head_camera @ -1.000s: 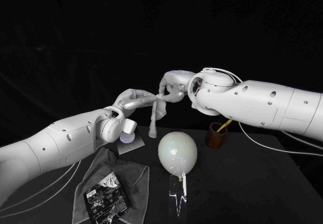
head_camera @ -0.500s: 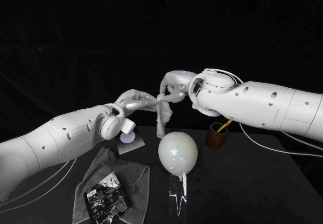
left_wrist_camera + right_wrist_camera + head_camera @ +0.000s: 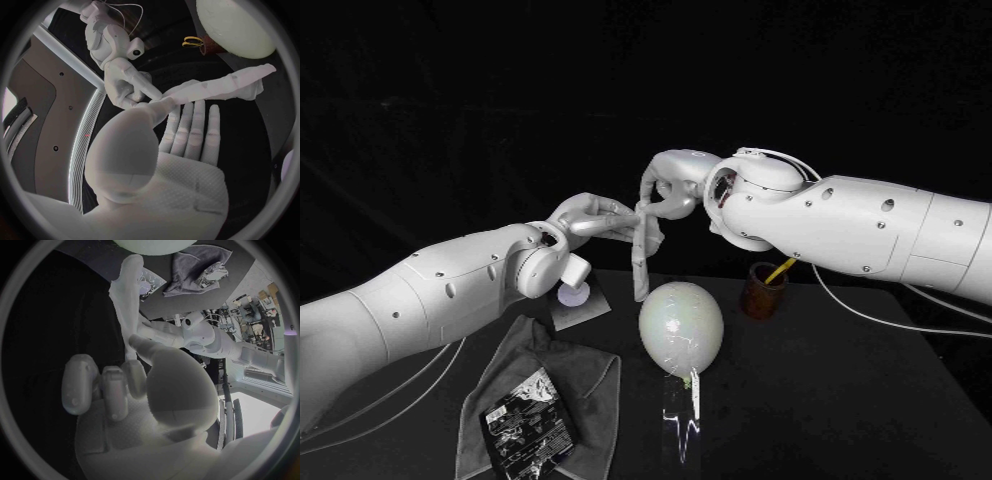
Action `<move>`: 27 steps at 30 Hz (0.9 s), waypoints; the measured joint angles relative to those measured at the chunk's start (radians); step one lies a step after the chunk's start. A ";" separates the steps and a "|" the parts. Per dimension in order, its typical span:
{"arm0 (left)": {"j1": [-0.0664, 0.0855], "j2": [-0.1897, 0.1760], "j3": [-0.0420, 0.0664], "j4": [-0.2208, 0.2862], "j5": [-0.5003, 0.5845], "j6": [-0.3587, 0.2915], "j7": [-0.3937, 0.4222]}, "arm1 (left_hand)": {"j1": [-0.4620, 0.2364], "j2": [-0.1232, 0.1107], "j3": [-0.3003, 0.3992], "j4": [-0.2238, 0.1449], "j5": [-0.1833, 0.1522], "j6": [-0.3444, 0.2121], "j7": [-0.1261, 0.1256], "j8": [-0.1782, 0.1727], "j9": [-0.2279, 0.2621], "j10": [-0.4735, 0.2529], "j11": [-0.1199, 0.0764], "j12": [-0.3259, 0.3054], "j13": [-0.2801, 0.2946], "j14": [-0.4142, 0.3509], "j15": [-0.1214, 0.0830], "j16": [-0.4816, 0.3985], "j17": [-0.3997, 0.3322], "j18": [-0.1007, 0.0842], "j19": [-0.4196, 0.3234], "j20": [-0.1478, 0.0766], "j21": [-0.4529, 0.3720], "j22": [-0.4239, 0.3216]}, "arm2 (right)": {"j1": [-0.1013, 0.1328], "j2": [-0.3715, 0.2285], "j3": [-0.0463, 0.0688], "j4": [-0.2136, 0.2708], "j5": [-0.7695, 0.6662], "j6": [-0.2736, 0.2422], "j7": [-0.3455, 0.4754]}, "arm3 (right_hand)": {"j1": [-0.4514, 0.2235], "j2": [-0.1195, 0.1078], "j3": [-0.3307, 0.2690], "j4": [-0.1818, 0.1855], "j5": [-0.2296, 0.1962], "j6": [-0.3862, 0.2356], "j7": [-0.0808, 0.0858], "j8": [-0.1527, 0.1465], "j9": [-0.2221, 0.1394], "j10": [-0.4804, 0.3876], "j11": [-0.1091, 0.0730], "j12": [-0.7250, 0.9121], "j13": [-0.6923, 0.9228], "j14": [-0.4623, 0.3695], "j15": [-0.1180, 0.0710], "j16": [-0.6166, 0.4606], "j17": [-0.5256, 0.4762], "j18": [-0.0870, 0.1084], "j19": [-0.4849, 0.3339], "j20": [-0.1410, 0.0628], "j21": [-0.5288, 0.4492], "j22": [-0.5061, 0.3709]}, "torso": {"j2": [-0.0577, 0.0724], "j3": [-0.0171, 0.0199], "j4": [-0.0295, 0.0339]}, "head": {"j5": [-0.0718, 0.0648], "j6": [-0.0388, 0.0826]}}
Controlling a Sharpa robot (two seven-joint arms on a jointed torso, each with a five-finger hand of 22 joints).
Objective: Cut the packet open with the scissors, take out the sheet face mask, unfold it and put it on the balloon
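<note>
both hands have hardly moved, but the limp white sheet face mask (image 3: 640, 262) now hangs straighter, in a thin strip. the silver left hand (image 3: 593, 217) and silver right hand (image 3: 669, 190) each pinch its top, above the pale oval balloon (image 3: 681, 325). i think it still needs unfolding.

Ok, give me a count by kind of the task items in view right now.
Sheet face mask: 1, pinched between left hand and right hand, hanging above the table
Balloon: 1
Packet: 1, lying on the grey cloth
Scissors: 1, standing in the brown cup
Total: 4
</note>
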 measured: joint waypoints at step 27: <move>-0.001 -0.008 -0.002 0.006 0.163 0.009 0.041 | -0.056 -0.111 0.061 0.084 0.010 -0.451 -0.049 0.145 0.258 0.053 0.029 -0.038 0.000 -0.047 0.033 -0.061 -0.005 -0.034 -0.060 0.004 -0.046 -0.023 | 0.002 0.005 0.002 -0.007 -0.004 -0.008 0.000 | 0.000 0.000 0.000 0.000 -0.004 0.001 -0.001 0.002 0.000 0.004 -0.004 -0.001 0.000 0.000 0.000 0.002 0.000 0.000 -0.001 0.001 0.000 0.001 | 0.000 0.0000 0.0000 | -0.002 0.005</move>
